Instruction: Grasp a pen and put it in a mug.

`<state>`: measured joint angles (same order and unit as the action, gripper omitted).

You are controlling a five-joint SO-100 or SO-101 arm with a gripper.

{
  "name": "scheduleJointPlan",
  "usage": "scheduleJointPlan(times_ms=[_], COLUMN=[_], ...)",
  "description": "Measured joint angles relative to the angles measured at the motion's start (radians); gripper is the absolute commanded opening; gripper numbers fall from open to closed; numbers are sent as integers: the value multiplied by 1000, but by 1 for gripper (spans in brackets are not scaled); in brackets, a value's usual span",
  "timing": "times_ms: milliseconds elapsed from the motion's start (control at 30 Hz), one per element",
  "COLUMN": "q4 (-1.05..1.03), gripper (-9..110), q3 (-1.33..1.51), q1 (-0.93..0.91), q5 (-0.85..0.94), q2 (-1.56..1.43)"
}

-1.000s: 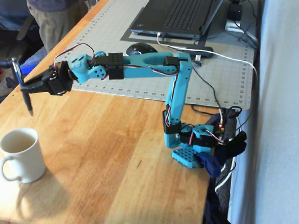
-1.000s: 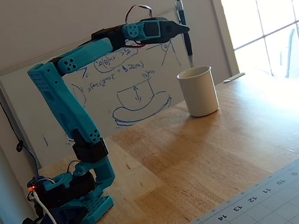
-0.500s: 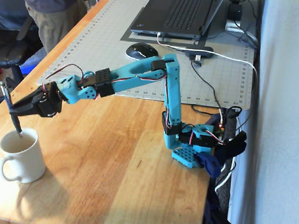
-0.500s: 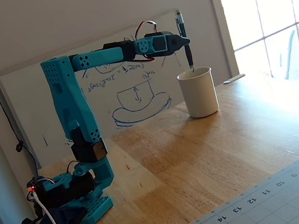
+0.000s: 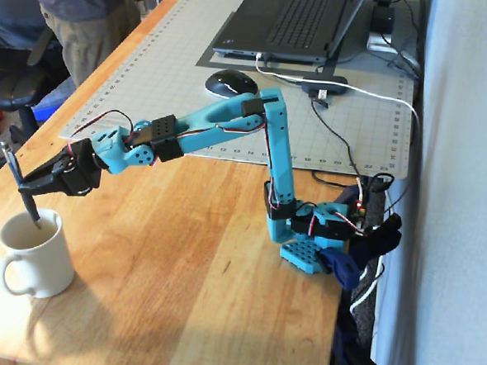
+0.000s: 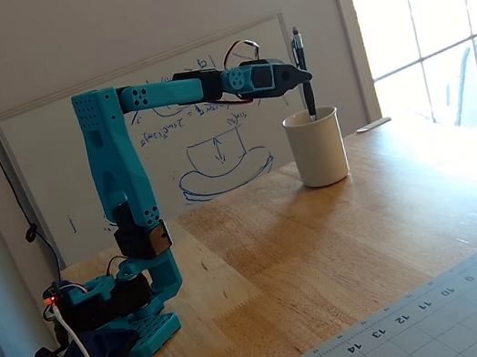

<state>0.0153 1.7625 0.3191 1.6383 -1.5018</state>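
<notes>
In a fixed view, at the lower left of the frame, the mug (image 5: 32, 253) stands on the wooden table (image 5: 181, 253) with its handle toward the bottom left. The gripper (image 5: 24, 186) is just above its rim, clamped on the pen (image 5: 21, 189), which is almost upright; the lower tip of the pen is already inside the mug's opening. A laptop (image 5: 290, 22) lies at the top.

In another fixed view, the mug (image 6: 317, 148) is right of centre, before a whiteboard (image 6: 186, 141). The gripper (image 6: 303, 77) holds the pen (image 6: 302, 70) vertical, its lower end inside the mug
</notes>
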Motion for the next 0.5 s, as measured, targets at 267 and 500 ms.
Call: scheduleJointPlan(times_ms=[267,500], q4=[0,0], gripper=[14,22], q3=[0,0], q1=[0,0], q5=[0,0], q2=[0,-2])
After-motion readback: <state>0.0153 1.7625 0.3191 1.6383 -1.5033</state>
